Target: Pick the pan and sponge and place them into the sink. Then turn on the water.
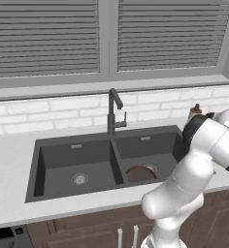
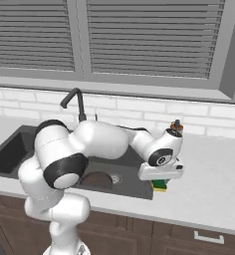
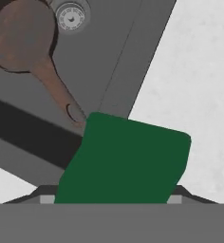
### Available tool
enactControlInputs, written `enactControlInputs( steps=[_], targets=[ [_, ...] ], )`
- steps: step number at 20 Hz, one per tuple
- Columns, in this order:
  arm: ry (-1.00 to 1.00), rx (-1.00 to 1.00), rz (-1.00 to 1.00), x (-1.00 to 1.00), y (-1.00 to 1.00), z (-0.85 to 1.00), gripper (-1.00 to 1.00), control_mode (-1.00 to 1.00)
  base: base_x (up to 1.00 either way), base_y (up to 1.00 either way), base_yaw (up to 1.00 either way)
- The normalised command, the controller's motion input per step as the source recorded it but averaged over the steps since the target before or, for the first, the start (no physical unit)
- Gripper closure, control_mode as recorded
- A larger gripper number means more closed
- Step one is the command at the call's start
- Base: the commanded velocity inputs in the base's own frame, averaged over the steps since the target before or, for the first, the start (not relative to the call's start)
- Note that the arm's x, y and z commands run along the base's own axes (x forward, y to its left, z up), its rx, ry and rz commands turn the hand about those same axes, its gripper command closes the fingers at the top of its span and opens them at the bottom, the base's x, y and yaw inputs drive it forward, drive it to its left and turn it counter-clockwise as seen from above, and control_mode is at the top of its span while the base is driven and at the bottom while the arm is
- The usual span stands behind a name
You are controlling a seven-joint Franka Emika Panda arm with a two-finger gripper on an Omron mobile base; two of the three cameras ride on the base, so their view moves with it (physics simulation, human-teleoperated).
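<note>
Centrally in the right base view, the gripper (image 2: 160, 183) has its jaws closed on the green sponge (image 2: 160, 186), held above the counter (image 2: 209, 184) beside the sink (image 1: 48, 160). Lower middle, the pan (image 1: 139, 173) rests in the right basin.

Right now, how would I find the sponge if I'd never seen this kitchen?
Find the dark double sink under the window. Go to its right front corner, just under the robot's hand: the sponge is there. It's a little block, green on top and yellow below, unlike the round brown pan in the basin.

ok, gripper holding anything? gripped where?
It looks like the gripper holds the sponge, clamped by its sides, near the sink rim. The fingertips are in view, so contact is clear.
</note>
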Motion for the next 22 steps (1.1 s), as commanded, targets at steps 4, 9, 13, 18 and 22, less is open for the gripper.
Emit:
enactControlInputs(
  steps=[4, 9, 13, 18, 22],
  targets=[
    [0.00, -0.01, 0.21, 0.00, 1.00, 0.15, 1.00, -1.00, 0.00, 0.00, 0.00],
    [0.00, -0.01, 0.15, 0.00, 1.00, 0.00, 1.00, -1.00, 0.00, 0.00, 0.00],
    [0.00, 0.00, 0.05, 0.16, 0.99, -0.04, 1.00, -1.00, 0.00, 0.00, 0.00],
    [0.00, 0.00, 0.00, 0.52, 0.59, -0.17, 1.00, -1.00, 0.00, 0.00, 0.00],
    [-0.01, 0.00, 0.00, 0.37, 0.26, -0.50, 1.00, -1.00, 0.00, 0.00, 0.00]
  ],
)
